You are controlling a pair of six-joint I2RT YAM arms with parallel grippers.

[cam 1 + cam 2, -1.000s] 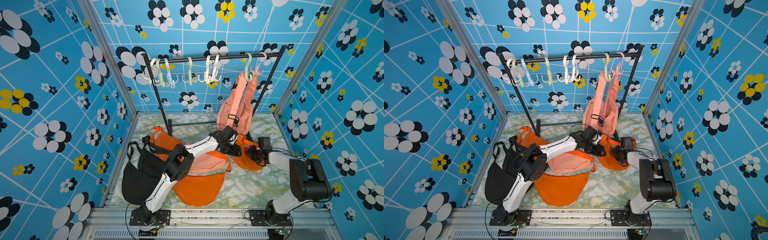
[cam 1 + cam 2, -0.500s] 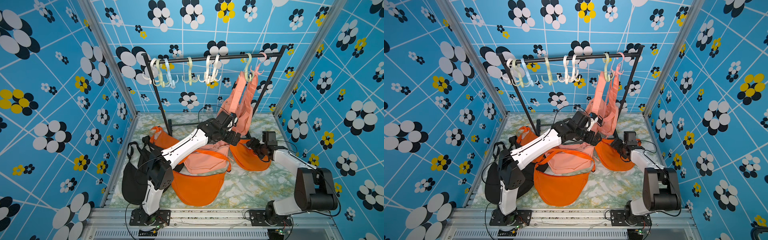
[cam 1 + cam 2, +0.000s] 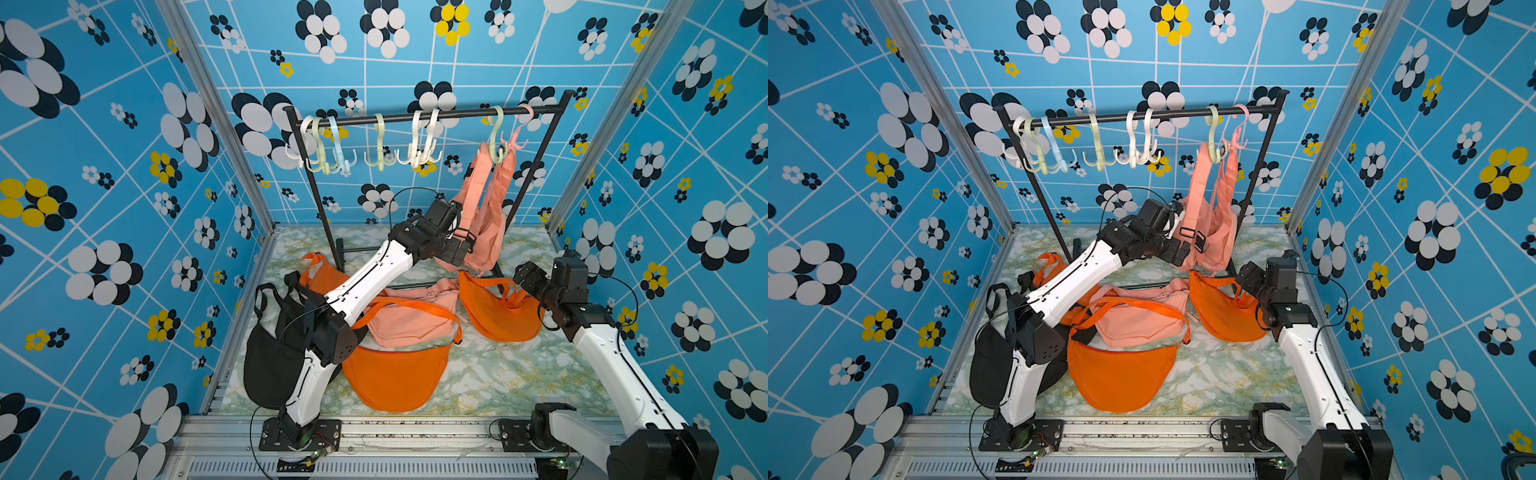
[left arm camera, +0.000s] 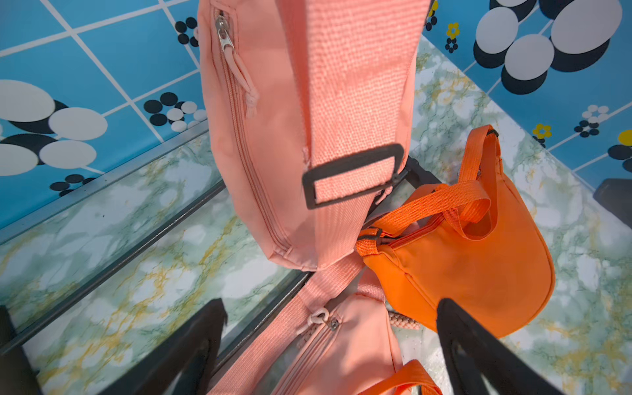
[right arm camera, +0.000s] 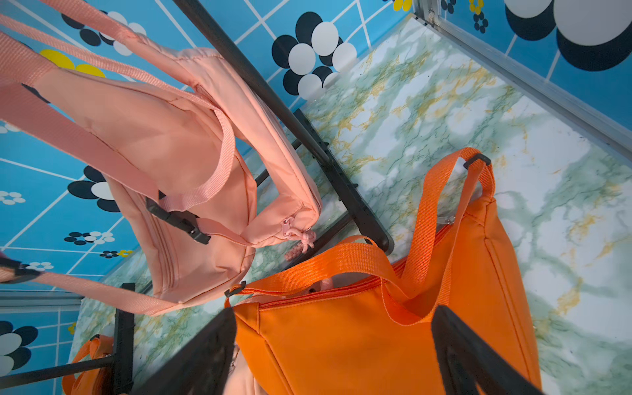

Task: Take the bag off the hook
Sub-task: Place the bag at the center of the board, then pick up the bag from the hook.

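Left gripper [image 3: 460,248], jaws spread, is rising from the surface to the pink bag [image 3: 484,232], still hanging on the hook [image 3: 496,141]; right gripper [image 3: 525,277] is closing above the orange bag [image 3: 500,316].

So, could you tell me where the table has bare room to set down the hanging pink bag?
Best: the bare marble bordered by the large orange bag, the small orange bag and the right arm. Also behind the rack. Centre and left, around the black bag, are crowded.
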